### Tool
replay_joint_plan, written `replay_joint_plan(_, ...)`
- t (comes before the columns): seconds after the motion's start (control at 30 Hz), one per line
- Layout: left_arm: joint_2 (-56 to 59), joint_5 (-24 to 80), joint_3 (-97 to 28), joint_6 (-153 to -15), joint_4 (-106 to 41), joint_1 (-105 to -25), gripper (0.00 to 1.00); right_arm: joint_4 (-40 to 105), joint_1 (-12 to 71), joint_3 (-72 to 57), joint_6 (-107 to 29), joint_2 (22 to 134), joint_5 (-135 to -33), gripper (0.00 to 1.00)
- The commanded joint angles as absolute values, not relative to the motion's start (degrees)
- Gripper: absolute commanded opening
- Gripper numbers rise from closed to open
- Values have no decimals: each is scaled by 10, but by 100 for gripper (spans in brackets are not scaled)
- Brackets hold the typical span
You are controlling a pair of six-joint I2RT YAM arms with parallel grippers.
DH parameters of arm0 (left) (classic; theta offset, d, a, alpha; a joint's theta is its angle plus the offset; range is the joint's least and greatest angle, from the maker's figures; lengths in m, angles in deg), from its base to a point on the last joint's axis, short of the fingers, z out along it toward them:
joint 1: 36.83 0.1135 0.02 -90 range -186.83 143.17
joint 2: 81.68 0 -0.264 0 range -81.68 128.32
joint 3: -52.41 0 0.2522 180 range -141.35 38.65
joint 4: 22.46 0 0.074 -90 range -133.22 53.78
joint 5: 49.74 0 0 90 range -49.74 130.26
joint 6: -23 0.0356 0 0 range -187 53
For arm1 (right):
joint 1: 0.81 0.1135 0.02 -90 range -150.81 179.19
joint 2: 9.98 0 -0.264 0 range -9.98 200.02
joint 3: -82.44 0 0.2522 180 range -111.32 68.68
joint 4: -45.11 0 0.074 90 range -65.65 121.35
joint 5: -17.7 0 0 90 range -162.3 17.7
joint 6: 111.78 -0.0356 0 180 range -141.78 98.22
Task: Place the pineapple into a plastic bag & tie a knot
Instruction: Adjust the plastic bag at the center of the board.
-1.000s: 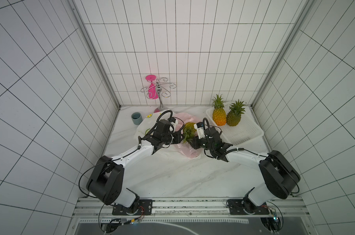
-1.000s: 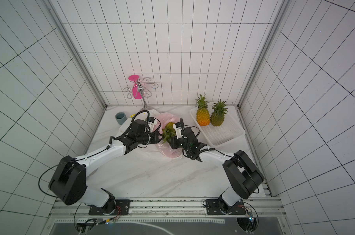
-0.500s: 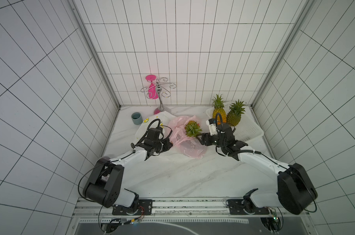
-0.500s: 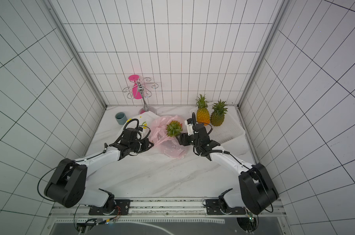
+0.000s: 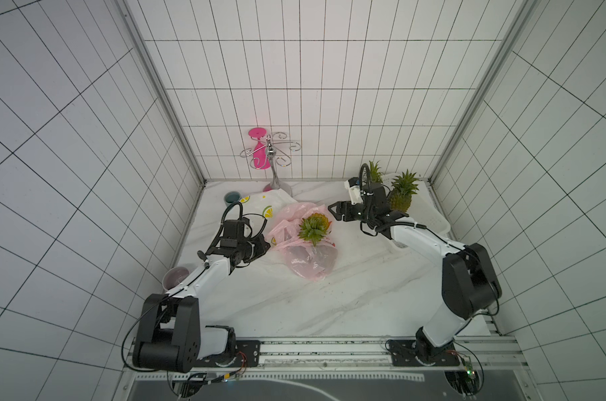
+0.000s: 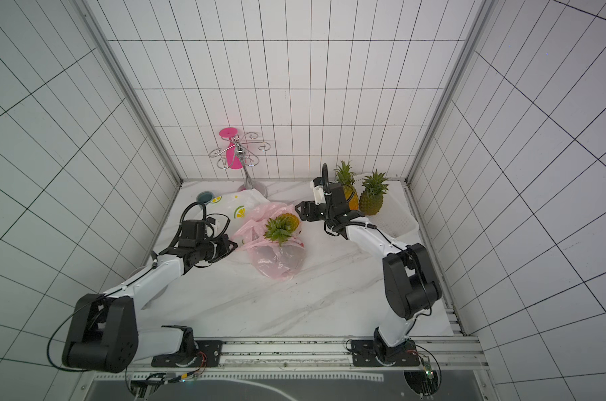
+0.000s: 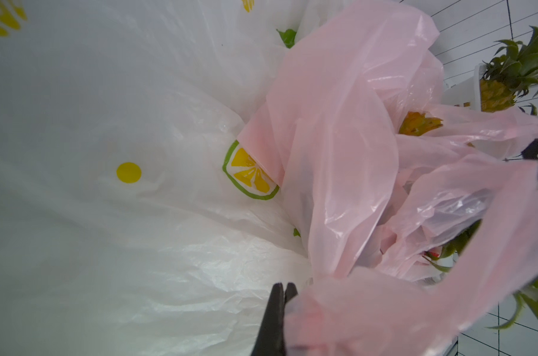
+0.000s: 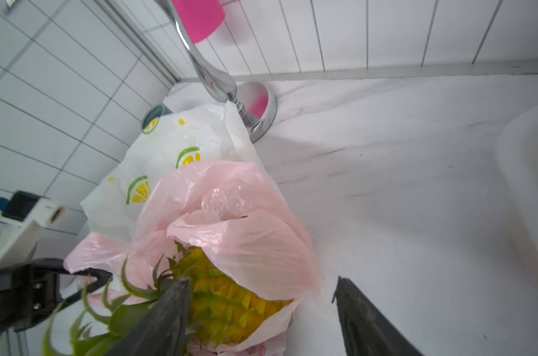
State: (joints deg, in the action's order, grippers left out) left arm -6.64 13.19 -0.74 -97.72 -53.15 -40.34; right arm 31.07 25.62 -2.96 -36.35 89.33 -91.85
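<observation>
Left hand first: jaws pressed together, and the film of the pink bag bunches right at its tip, so I call that a pinch on the bag's rim, on the side facing away from the tray. Right hand is spread wide and empty, hovering just beside the bag on its tray side, touching nothing that I can see.

The pineapple sits only partly inside the pink bag. It lies tilted in the gaping mouth, with its crown poking out and a patch of yellow skin bare.

Now the dangers. With the mouth this slack, a tug from the left pinch could tip the fruit back out onto the worktop. Those stiff leaves could snag or tear the thin film. The right hand, closing here, might catch leaves instead of plastic. The white lemon-print bag lies touching the pink bag on its far side and could get gathered up too.

Hard to read: the left grip itself is cut off at the frame edge. I cannot pick out a second handle, and the fruit's base is buried in folds.
</observation>
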Motion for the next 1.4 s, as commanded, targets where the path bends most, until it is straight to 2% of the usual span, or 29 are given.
replay_joint_plan(0.0,-76,118,-10,-943,-565,-369,0,257,291,-115,-262,913,-875,77)
replay_joint_plan(0.17,-73,101,-24,-934,-577,-338,0,245,315,-151,-219,946,-788,79)
replay_joint_plan(0.43,-76,100,-22,-933,-581,-337,0,274,328,-229,-203,1007,-740,80)
replay_joint_plan(0.63,-82,99,-21,-931,-583,-337,0,261,331,-285,-180,1054,-818,66)
replay_joint_plan(0.77,-88,98,-22,-932,-586,-337,0,251,332,-297,-182,1074,-849,51)
replay_joint_plan(0.83,-88,96,-22,-932,-587,-336,0,251,333,-298,-183,1077,-868,39)
replay_joint_plan(0.97,-90,88,-30,-935,-586,-337,0,254,333,-301,-197,1071,-873,0)
replay_joint_plan(1.13,-105,68,-109,-951,-605,-342,0,256,322,-315,-250,1011,-830,0)
replay_joint_plan(1.37,-136,97,-384,-978,-640,-374,0,240,243,-360,-392,865,-847,0)
